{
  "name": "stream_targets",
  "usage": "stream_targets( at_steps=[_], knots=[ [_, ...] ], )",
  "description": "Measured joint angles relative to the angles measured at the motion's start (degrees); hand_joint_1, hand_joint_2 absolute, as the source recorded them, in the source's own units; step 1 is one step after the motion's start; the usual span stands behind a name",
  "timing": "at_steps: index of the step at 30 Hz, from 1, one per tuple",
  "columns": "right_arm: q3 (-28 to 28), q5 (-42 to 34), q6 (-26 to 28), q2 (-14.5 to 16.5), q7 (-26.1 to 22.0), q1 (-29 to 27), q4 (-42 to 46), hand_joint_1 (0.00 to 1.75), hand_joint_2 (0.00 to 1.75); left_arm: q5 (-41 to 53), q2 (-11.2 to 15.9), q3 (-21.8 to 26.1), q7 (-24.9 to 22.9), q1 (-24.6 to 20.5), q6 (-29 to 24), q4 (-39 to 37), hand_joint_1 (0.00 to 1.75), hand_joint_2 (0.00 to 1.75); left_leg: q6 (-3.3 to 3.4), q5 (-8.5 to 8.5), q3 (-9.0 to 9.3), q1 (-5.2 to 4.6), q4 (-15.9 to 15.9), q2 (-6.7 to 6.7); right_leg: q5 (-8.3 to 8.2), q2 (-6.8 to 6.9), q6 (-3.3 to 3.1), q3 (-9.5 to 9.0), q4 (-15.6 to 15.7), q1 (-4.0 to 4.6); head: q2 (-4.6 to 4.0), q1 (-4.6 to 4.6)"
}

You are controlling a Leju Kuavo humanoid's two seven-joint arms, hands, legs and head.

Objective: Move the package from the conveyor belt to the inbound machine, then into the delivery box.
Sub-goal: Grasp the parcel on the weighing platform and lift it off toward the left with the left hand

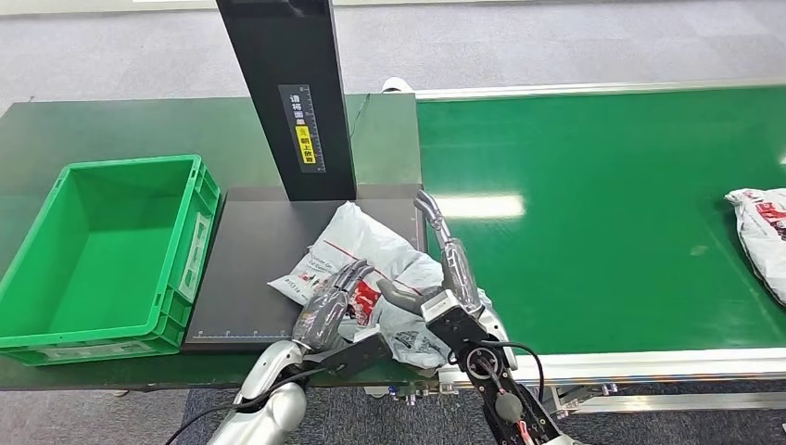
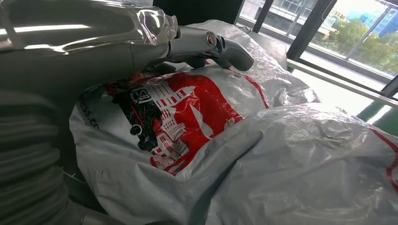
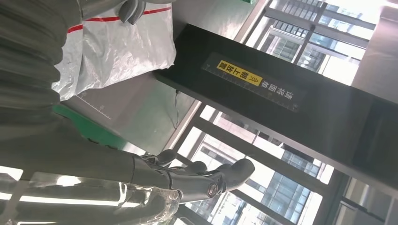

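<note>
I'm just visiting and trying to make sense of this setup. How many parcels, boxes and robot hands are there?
Plastic mailer packages: 2, one on the black machine plate, one at the belt's far right
Green crates: 1
Robot hands: 2, the left hand rests on the near package, the right hand has its fingers extended
Total: 5

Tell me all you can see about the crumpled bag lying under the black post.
The package is a soft, crinkled white plastic mailer with a red-and-black printed picture and thin red lines. It lies slumped on the dark platform of the inbound machine, at the foot of its black post, its right part reaching the conveyor belt's edge. The left hand rests on its printed side; the right hand stands at its right side.
</note>
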State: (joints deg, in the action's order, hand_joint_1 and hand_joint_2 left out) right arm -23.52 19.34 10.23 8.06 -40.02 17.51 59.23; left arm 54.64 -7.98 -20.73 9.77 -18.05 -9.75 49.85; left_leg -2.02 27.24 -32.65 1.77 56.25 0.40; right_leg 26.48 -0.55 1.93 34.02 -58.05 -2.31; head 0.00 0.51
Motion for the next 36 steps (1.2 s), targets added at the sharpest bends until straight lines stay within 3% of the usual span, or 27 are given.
stream_targets(
  at_steps=[3,4,11,29,36],
  knots=[
    [0.5,0.1,-0.1,0.0,0.1,-0.3,0.4,0.0,1.75,-0.8,-0.1,0.1,0.8,-0.5,0.6,-1.2,1.64,1.75,0.0,0.0,0.0,0.0,0.0,0.0,0.0,0.0,0.0,-0.02,0.0,0.0,0.0,0.01],
    [0.7,0.2,-0.1,0.0,0.2,-0.6,0.6,0.0,1.75,-1.3,-0.1,0.2,1.4,-0.6,0.6,-1.3,1.72,1.75,0.0,0.0,0.0,0.0,0.0,-0.01,0.0,0.01,0.0,-0.02,0.0,0.0,0.0,0.01],
    [2.2,1.3,-0.8,0.0,0.8,-2.4,2.7,0.0,1.75,-4.5,-0.1,1.0,5.3,-0.6,-1.6,-1.2,1.75,1.75,0.0,0.0,0.0,0.0,0.0,-0.01,0.0,0.01,0.0,-0.03,0.0,0.0,0.0,0.01],
    [3.3,1.9,-1.0,0.0,1.0,-3.1,3.7,0.0,1.75,-5.2,-0.4,1.7,6.0,-0.6,-2.7,-1.2,1.75,1.75,0.0,0.0,0.01,0.0,0.0,0.0,0.0,0.0,0.0,-0.03,0.0,0.0,0.0,0.01],
    [4.0,2.1,-1.2,-0.1,1.1,-3.9,4.8,0.0,1.75,-10.0,-0.5,2.1,11.4,0.8,-8.3,1.1,1.75,1.75,0.0,0.0,0.0,0.0,0.0,0.01,0.0,0.0,0.0,0.0,0.0,0.0,0.0,0.01]
  ],
)
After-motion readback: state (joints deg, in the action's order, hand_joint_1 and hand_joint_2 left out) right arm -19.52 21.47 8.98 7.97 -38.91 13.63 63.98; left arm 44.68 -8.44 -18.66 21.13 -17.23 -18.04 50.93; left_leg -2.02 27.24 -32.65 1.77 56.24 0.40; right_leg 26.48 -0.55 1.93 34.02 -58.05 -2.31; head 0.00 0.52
